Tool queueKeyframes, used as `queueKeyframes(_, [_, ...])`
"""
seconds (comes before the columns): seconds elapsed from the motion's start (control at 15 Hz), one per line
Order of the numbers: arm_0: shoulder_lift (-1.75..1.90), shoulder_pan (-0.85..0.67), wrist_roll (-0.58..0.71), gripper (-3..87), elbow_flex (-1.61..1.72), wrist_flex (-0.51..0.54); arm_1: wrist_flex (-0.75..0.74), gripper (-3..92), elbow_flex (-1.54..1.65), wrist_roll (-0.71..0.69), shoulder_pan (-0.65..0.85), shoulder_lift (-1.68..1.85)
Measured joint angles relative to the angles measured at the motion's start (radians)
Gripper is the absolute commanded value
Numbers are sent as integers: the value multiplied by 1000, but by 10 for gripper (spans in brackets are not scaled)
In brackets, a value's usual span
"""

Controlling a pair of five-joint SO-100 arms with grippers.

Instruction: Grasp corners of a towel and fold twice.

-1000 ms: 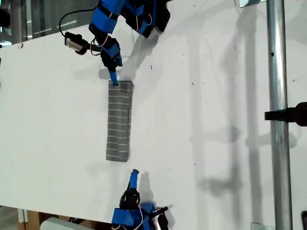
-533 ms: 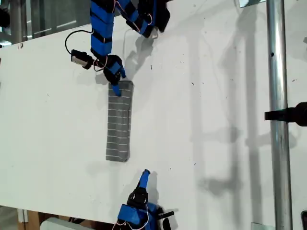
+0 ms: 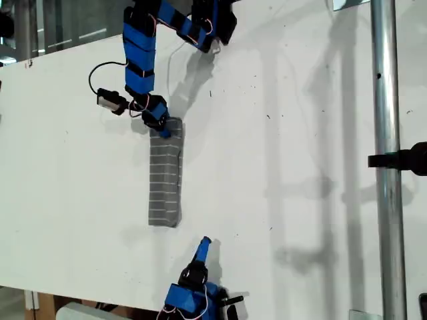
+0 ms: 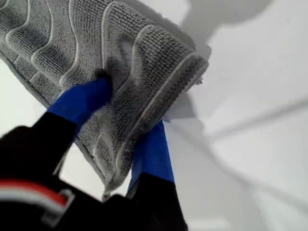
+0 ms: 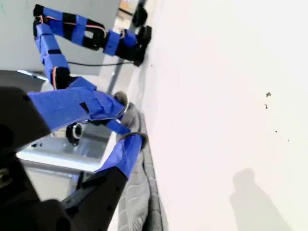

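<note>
One fold already narrows the towel [image 3: 165, 175] into a strip on the table [image 3: 300, 100], so my first gripper [image 4: 126, 126], jaws pinching its far corner, should lift gently while my second gripper [image 5: 126, 129], jaws apart and empty, stays clear.

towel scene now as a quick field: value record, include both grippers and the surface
towel: grey, white stripes, folded into a narrow strip on the table
table: white
my first gripper: shut on the towel at its end nearer the exterior view's top
my second gripper: open, holding nothing, apart from the towel's other end
metal pole: upright at the exterior view's right
</note>
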Motion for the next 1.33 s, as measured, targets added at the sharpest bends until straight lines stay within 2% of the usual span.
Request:
queueKeyframes(0.13, [0, 5, -2, 115, 0, 0, 219, -2, 48, -46, 28, 196])
queueKeyframes(0.33, [0, 5, -2, 115, 0, 0, 747, -2, 72, -35, 31, 611])
queueKeyframes(0.4, [0, 5, -2, 115, 0, 0, 865, -2, 66, -12, 17, 703])
queueKeyframes(0.47, [0, 5, -2, 115, 0, 0, 885, -2, 58, 8, -12, 788])
queueKeyframes(0.6, [0, 8, -2, 114, 0, 0, 701, -2, 31, 14, -61, 798])
queueKeyframes(0.8, [0, 8, -2, 114, 9, 0, 396, -2, -109, 14, -112, 436])
queueKeyframes(1.0, [0, 9, -5, 114, 23, 0, 222, -2, -267, 14, -153, 133])
queueKeyframes(1.07, [0, 9, -5, 114, 23, 0, 160, 25, -281, 14, -164, 91])
queueKeyframes(1.13, [0, 9, -5, 114, 23, 0, 95, 211, -282, 14, -172, 74])
queueKeyframes(1.2, [0, 9, -8, 114, 23, 0, 57, 254, -284, 14, -179, 71])
queueKeyframes(1.33, [0, 11, -9, 115, 28, 0, -67, 135, -276, 14, -193, 91])
